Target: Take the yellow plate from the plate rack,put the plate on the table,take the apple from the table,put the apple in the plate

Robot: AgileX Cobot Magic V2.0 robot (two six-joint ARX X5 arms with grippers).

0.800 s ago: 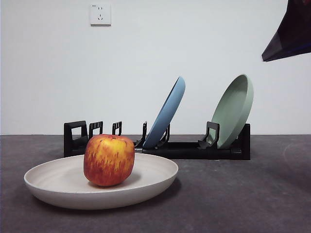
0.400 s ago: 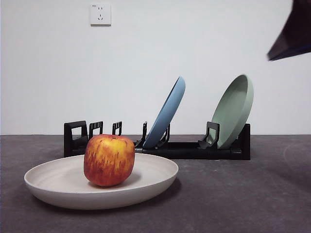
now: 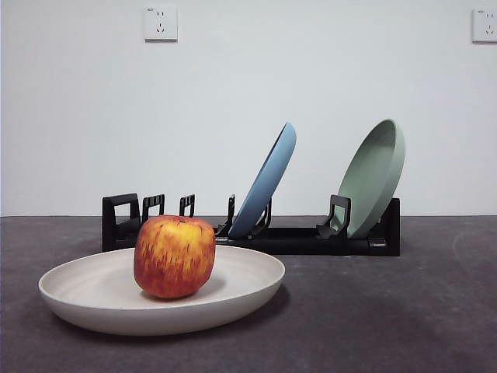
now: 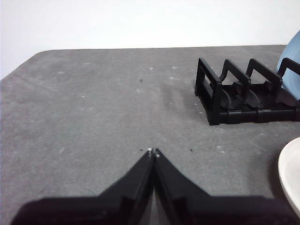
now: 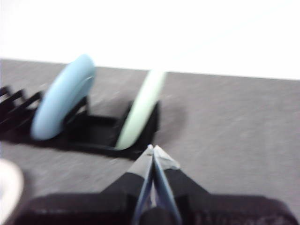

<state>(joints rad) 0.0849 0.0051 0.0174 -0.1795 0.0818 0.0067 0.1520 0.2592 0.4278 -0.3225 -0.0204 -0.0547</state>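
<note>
The yellow plate (image 3: 101, 299) lies flat on the table (image 3: 388, 311) at the front left. The apple (image 3: 174, 256) stands upright in it. A sliver of the plate's rim shows in the left wrist view (image 4: 290, 178) and in the right wrist view (image 5: 8, 187). The black plate rack (image 3: 311, 239) stands behind, also seen in the left wrist view (image 4: 234, 93) and the right wrist view (image 5: 93, 133). My left gripper (image 4: 153, 152) is shut and empty above bare table beside the rack's end. My right gripper (image 5: 152, 150) is shut and empty, raised on the rack's sage-green-plate side. Neither gripper shows in the front view.
A blue plate (image 3: 268, 183) and a sage-green plate (image 3: 377, 175) lean in the rack; both show in the right wrist view, blue (image 5: 63, 96) and green (image 5: 140, 110). Wall sockets (image 3: 160, 23) sit on the white wall behind.
The dark arm tip at the top right corner of the front view has moved up and out of sight. The plate, apple and rack have not moved.
</note>
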